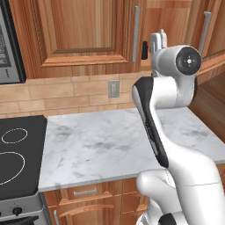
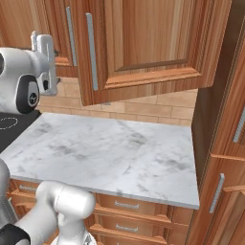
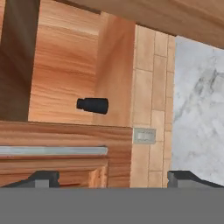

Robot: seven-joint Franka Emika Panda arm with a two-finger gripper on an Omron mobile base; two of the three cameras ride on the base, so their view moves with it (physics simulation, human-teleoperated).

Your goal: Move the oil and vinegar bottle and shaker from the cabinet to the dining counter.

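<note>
Open end effector [image 3: 112,177] facing the cabinet [image 3: 65,65].
Small black shaker [image 3: 92,105], tapered with a narrower cap, sits mid-frame on the cabinet shelf.

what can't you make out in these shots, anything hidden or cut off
- Cabinet interior: right base view, the open door hides it; no oil and vinegar bottle can be made out.
- Shaker: hand view, small and rolled sideways; cannot tell if it touches the shelf.
- Gripper: hand view, bottom edge cuts off the fingers; tips stand wide apart, nothing between.
- Stove: left base view, left edge cuts it off.
</note>
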